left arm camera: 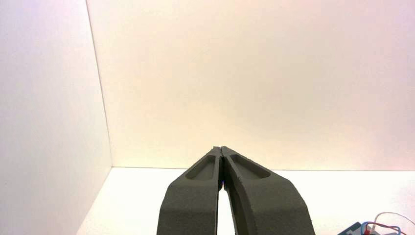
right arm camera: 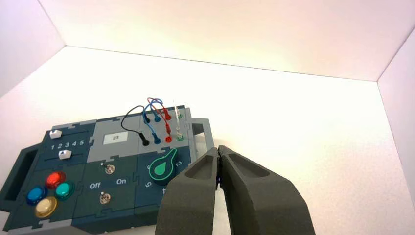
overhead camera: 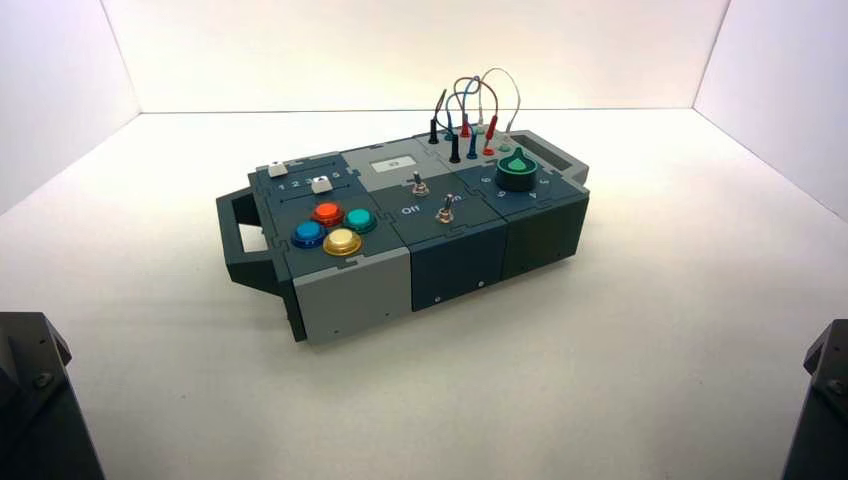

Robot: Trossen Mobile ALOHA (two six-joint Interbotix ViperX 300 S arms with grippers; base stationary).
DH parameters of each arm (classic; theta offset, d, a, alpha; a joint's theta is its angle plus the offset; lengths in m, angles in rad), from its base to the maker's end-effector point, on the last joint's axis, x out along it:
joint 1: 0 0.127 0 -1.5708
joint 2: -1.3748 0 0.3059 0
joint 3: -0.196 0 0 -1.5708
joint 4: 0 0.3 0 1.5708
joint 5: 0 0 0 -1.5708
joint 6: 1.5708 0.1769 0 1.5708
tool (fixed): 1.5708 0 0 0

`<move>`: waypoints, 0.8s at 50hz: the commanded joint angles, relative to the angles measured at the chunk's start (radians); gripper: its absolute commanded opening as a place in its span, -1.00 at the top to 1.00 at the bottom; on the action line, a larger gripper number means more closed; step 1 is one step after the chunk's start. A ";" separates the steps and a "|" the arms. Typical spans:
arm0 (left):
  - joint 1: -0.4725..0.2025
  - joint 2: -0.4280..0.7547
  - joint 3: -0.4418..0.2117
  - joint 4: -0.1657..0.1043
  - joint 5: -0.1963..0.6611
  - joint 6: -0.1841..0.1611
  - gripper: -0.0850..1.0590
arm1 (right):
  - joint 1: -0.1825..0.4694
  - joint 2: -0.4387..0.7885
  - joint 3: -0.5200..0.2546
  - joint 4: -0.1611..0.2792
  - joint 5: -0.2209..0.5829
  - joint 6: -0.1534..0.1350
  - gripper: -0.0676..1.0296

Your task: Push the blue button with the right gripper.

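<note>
Left of right pincer [right arm camera: 219,148], blue button [right arm camera: 36,195]

Tons of bare tabletop [overhead camera: 560,380] in front of box [overhead camera: 455,258] and off its right side. Looped wires [overhead camera: 478,90] stick up at far right corner, green knob [overhead camera: 516,170] and toggle switches [overhead camera: 445,208] poke up too.

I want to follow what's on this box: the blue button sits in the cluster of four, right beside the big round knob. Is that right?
Not quite: the blue button is in the cluster of four, but beside the left handle, far from the knob, as the high view shows.
</note>
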 commanded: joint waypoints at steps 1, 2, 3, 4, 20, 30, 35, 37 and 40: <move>0.009 0.014 -0.014 0.002 -0.011 0.000 0.91 | 0.005 0.011 -0.034 0.003 -0.006 0.000 0.92; 0.009 0.012 -0.014 0.000 -0.011 0.000 0.91 | 0.008 0.011 -0.034 0.005 -0.006 0.000 0.92; 0.009 0.014 -0.014 0.000 -0.011 0.002 0.91 | 0.008 0.011 -0.034 0.003 -0.006 0.000 0.92; 0.009 0.014 -0.014 0.000 -0.011 0.000 0.91 | 0.011 0.011 -0.034 0.006 -0.005 -0.002 0.92; 0.009 0.014 -0.017 0.002 -0.011 0.000 0.91 | 0.199 0.078 -0.054 0.020 0.011 0.000 0.92; 0.009 0.018 -0.018 0.002 -0.014 0.000 0.91 | 0.376 0.302 -0.158 0.021 0.103 -0.002 0.92; 0.009 0.023 -0.020 0.000 -0.014 0.002 0.91 | 0.449 0.426 -0.236 0.031 0.133 0.000 0.92; 0.009 0.025 -0.018 0.002 -0.015 0.002 0.91 | 0.480 0.480 -0.273 0.034 0.140 -0.002 0.92; 0.009 0.029 -0.018 0.002 -0.015 0.000 0.91 | 0.517 0.549 -0.319 0.043 0.150 -0.002 0.92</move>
